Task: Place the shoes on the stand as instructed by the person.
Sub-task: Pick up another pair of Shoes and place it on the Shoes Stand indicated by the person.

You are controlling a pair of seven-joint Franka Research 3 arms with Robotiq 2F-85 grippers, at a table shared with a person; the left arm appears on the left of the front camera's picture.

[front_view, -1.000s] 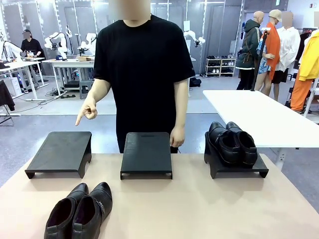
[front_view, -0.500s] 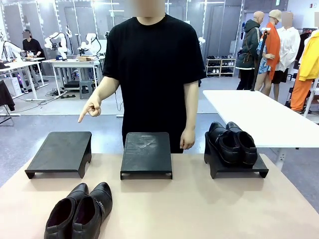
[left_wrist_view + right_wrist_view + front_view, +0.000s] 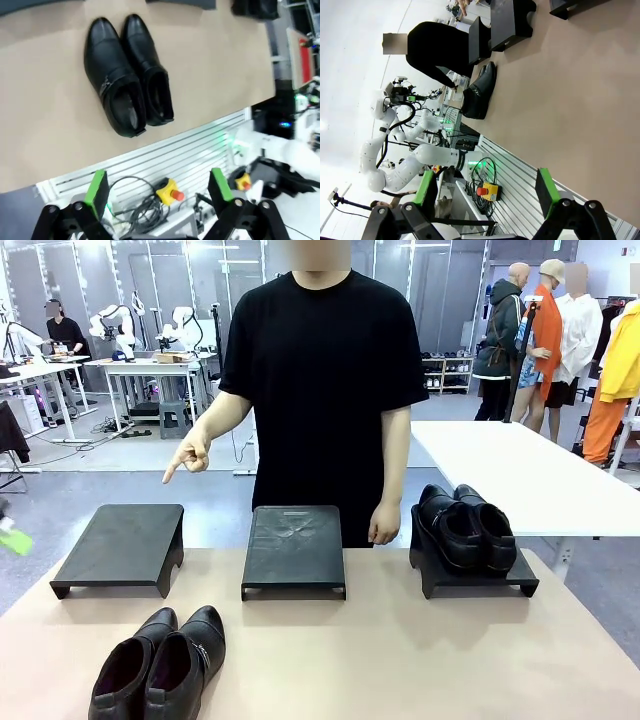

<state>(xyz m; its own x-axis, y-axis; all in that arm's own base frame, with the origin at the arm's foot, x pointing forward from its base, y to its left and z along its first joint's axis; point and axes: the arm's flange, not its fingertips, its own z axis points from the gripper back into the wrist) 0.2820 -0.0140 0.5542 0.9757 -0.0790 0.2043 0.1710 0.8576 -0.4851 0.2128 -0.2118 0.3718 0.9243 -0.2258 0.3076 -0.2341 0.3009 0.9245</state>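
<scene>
Hanging fully spread with nothing between the green pads: left end effector, out past the near edge of the tabletop, over cables and a yellow box with a red button. Right end effector is in the same state, wide open and empty, also off the near edge.

Near pair of shoes sits on the tabletop front left, side by side and touching, toes toward the far side. It is well apart from both end effectors.

Three black stands run in a row along the far edge. Left stand and middle stand are bare. Right stand carries the second pair of shoes, also side by side.

Person stands behind the middle stand. Pointing hand has its index finger angled down toward the left stand, not touching it. Other hand hangs loose between the middle and right stands.
</scene>
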